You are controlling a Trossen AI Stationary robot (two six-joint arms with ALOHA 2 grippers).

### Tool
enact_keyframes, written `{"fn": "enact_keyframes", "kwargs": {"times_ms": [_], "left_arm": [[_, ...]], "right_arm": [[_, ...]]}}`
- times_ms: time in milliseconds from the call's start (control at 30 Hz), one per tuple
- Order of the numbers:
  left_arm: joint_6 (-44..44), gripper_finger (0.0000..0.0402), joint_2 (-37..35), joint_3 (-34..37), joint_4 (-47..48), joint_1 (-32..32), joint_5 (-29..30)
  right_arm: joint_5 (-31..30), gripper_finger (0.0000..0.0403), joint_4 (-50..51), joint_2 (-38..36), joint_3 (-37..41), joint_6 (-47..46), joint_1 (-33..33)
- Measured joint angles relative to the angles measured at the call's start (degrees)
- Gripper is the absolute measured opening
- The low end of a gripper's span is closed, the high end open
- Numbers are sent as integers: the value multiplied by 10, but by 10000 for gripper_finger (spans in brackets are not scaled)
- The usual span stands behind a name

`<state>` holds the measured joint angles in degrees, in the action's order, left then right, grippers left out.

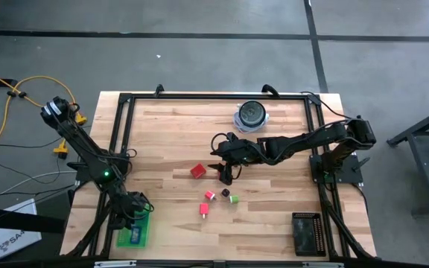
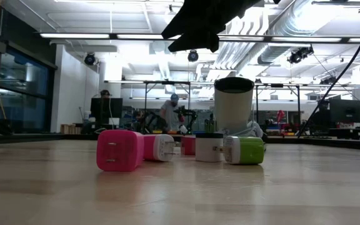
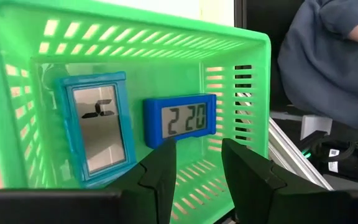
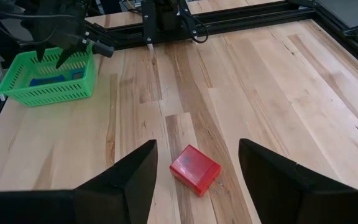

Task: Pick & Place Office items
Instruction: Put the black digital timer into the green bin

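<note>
So the right gripper is hanging out over the middle of the wooden table, fingers spread apart with nothing between them, and the red block is sitting flat on the wood just ahead of it, between the two fingertips in the wrist view but not touched. From above that red block is just to the left of the gripper. A bit closer to the front edge there's a small cluster: a pink piece, a red one, a green one and a dark bit, all near each other but apart. In the low view they look like little plug-type cubes, the pink one nearest the camera and the green one off to the side. The left gripper is down at the front-left corner over the green basket, fingers open a little and holding nothing. Inside the basket lie a teal little clock and a blue one, side by side. A round blue-white container with a dark top stands near the back edge, and a black tray sits at the front right.
</note>
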<state>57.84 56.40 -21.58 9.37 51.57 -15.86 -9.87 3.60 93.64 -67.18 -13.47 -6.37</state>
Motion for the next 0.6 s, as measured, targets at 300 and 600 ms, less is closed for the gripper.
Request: {"fn": "enact_keyframes", "kwargs": {"times_ms": [300,600], "left_arm": [[0,125,0,0,1,0,1],[-34,125,-23,-9,-30,-10,28]], "right_arm": [[0,213,0,0,0,0,0],[0,213,0,0,0,0,0]]}}
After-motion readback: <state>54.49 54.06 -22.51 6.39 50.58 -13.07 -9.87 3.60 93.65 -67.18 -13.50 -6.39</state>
